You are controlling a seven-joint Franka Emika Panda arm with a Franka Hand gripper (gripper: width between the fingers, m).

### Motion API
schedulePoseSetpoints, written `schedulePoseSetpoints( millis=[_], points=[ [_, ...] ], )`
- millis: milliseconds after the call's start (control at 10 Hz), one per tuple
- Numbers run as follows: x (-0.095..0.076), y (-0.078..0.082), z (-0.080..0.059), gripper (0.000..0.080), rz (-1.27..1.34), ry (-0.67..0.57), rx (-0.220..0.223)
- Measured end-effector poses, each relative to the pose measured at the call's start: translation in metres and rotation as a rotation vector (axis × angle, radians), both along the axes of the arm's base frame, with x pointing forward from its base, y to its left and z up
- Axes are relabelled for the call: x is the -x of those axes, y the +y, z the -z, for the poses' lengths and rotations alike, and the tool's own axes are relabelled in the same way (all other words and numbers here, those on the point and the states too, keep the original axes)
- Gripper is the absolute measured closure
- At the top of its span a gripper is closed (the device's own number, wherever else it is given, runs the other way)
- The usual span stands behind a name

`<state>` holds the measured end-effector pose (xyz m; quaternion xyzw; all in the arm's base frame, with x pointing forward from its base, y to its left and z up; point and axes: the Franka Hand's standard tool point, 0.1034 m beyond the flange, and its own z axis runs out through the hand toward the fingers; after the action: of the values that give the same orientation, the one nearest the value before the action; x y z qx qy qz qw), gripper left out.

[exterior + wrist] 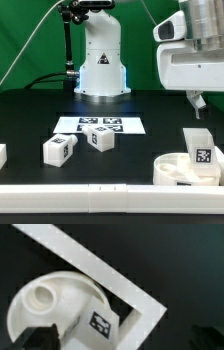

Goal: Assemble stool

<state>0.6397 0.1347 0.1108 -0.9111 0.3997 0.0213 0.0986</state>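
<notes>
Evenly lit, soft low-resolution blur, whites glaring

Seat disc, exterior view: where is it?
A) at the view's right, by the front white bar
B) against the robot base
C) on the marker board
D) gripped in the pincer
A: the seat disc sits low at the exterior view's right next to the white bar, clear of the marker board, with the pincer above it and empty.

Seat (pixel 75 285) and legs (pixel 59 150): smooth white plastic with a faint sheen. Table (pixel 30 120): matt black surface. Marker board (pixel 137 126): flat, matt white sheet.
</notes>
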Motion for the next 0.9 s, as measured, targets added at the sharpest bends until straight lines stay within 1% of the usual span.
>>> schedulePoseSetpoints(
  millis=[100, 500, 700, 800, 900],
  points=[
    [-0.0009, 0.0011, -0.0008, 0.015, -0.12, -0.018, 0.013],
    [-0.0008, -0.0006, 0.0, 0.015, -0.336, -0.061, 0.021],
    [-0.0012, -0.0022, 0.0004, 0.015, -0.534, -0.101, 0.032],
    [-0.0039, -0.005, 0.002, 0.015, -0.696, -0.142, 0.053],
    [-0.0047, -0.006, 0.0031, 0.015, -0.813, -0.167, 0.06]
  ],
)
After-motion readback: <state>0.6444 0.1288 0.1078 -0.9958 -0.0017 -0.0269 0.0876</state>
